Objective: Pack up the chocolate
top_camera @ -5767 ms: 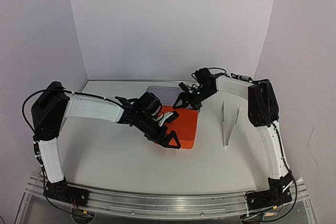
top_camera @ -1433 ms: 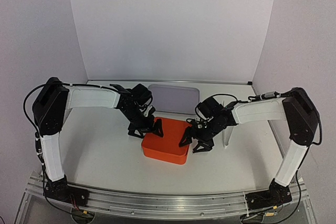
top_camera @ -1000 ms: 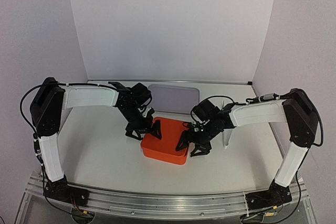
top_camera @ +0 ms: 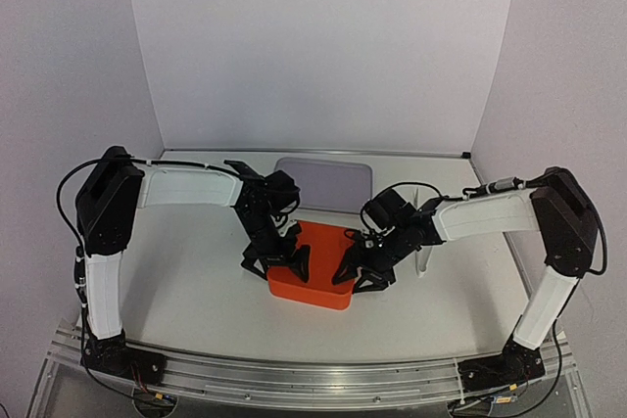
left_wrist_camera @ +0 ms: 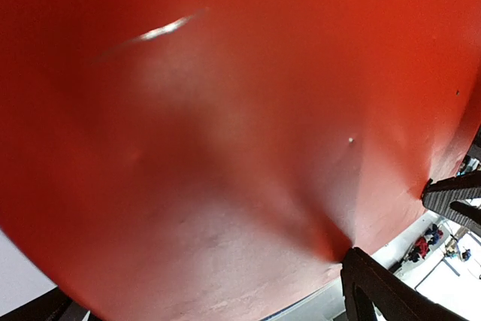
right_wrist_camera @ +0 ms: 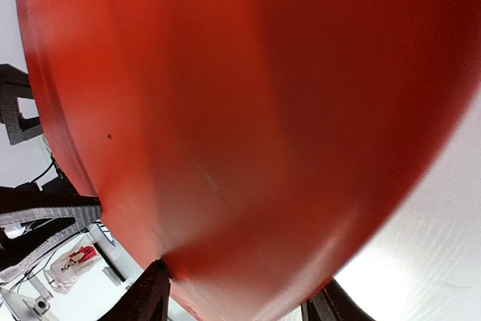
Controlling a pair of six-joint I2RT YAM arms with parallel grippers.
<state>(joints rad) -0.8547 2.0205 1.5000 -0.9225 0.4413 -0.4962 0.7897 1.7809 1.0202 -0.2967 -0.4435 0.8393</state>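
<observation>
an orange-red box sits near the middle of the white table, and both arms reach in to it from either side. the left gripper is at the box's left near corner, its jaws spread wide; in the left wrist view the red surface fills nearly everything, with one black fingertip low on the right and the other just showing at the bottom left corner. whether those fingers press on the box i cannot tell. the right gripper is at the box's right edge, and in its wrist view a dark finger meets the red wall from below while the second stands just beside it; whether this is a firm hold i cannot tell. the chocolate shows in no view, so i cannot tell where it lies. a flat grey tray lies behind the box, and a thin white upright piece stands just behind the right arm.
</observation>
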